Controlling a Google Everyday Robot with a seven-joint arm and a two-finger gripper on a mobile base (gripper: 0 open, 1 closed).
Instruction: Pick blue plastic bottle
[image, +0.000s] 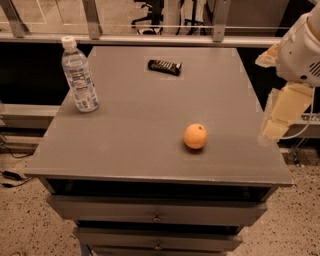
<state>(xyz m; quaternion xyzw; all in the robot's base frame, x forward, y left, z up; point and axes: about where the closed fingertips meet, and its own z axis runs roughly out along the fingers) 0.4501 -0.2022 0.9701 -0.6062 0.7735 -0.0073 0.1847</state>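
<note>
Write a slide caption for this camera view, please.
A blue plastic bottle stands at the table's far-left corner, orange near the front; the robot's tool hangs beyond the right edge.
</note>
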